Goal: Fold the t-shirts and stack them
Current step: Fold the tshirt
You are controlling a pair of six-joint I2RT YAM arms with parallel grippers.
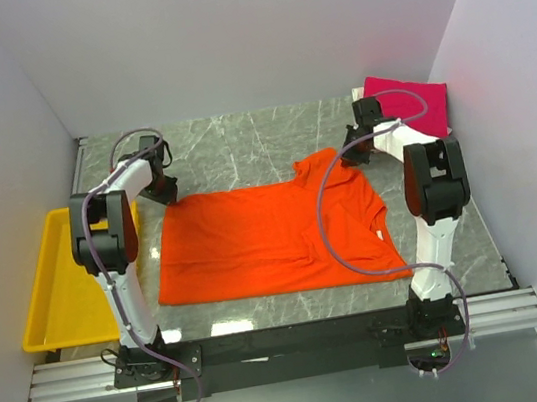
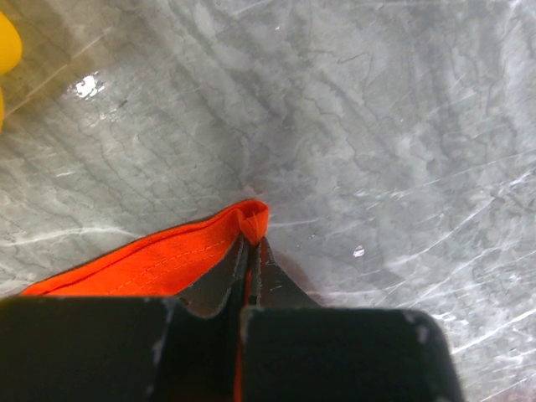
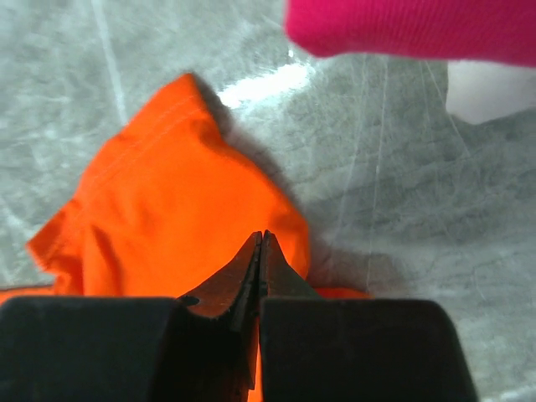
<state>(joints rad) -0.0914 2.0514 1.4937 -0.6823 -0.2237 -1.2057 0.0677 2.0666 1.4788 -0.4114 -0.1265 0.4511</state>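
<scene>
- Orange t-shirt [image 1: 264, 237]: spread nearly flat across the middle of the grey marbled surface [image 1: 240, 145], hem end toward the left arm, neck end toward the right arm, a few soft creases near the neck.
- Far-left hem corner: pinched in the left end effector [image 1: 161, 189], low at the surface. In the left wrist view, fingers pressed tight together, with the stitched orange edge folded over their tips.
- Far-right sleeve: bunched and rumpled, lying directly under the right end effector [image 1: 353, 141].
- Right wrist view: fingers closed tip to tip over the rumpled sleeve. Thin line of orange showing between them lower down, so apparently gripping the cloth rather than merely resting on it.
- Magenta-pink t-shirt [image 1: 410, 99]: folded into a compact rectangle in the far right corner of the surface, just beyond the right end effector. Apart from the orange cloth, with bare marble between the two.
- Yellow tray [image 1: 55, 294]: at the left side, just beside the left arm, well apart from both shirts.
- Both arms: reaching forward from the near edge, one at each far corner of the orange garment. Near edge of the garment lying loose on the marble, close to the arm bases.
- White walls [image 1: 222, 26]: closing in the back and both sides.
</scene>
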